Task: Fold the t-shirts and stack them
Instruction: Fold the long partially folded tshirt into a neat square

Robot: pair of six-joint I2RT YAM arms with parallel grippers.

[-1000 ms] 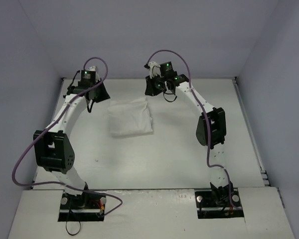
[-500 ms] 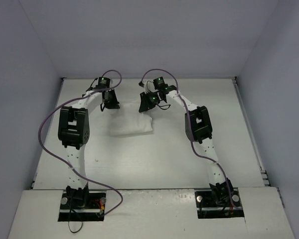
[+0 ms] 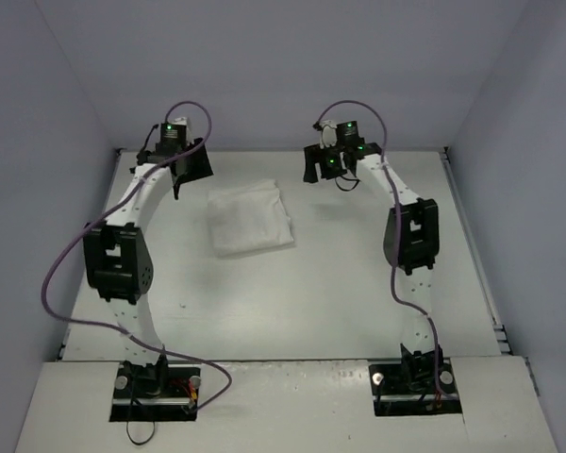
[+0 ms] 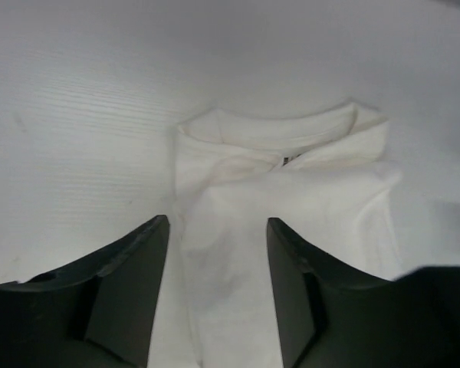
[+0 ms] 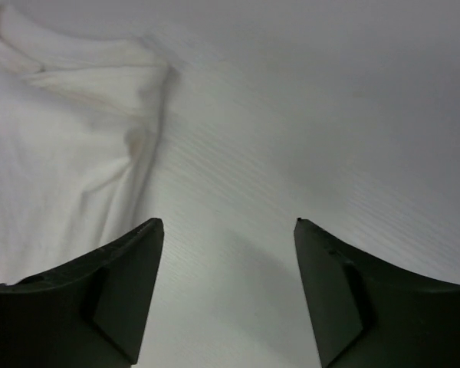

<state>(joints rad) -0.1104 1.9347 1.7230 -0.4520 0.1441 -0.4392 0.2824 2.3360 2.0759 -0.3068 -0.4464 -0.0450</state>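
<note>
One folded white t-shirt (image 3: 250, 219) lies flat on the table's far middle; its collar (image 4: 284, 138) shows in the left wrist view. My left gripper (image 3: 192, 167) hangs just beyond the shirt's far left corner, open (image 4: 217, 220), with shirt cloth showing below the gap and nothing gripped. My right gripper (image 3: 315, 167) hangs off the shirt's far right corner, also open (image 5: 228, 222), over bare table. The shirt's edge (image 5: 61, 153) lies to the left of it, apart from its fingers.
The white table (image 3: 358, 274) is closed in by grey walls at the back and both sides. Purple cables loop off both arms. The arm bases stand on a plate at the near edge (image 3: 283, 396).
Both grippers were shut and close together at the shirt's far edge. They have since opened, let go of the cloth and swung outward and back. The shirt now lies flat.
</note>
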